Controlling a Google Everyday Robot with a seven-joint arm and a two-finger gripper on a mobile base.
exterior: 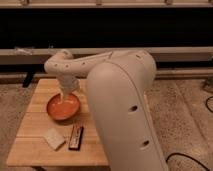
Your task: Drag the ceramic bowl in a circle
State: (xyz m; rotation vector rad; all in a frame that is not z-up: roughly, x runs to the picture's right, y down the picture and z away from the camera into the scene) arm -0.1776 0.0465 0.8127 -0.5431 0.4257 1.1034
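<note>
The ceramic bowl [63, 107] is round, shallow and orange-red with a darker rim, and sits on the wooden table [35, 145] near its middle. My gripper [63, 96] reaches down from the white arm over the bowl's far side without touching it. The fingertips show below the wrist.
A pale rectangular block [53, 138] lies in front of the bowl on the table. A dark flat bar [76, 137] lies to the right of the block. My large white arm [122, 110] covers the table's right side. The table's front edge is near the bottom of the view.
</note>
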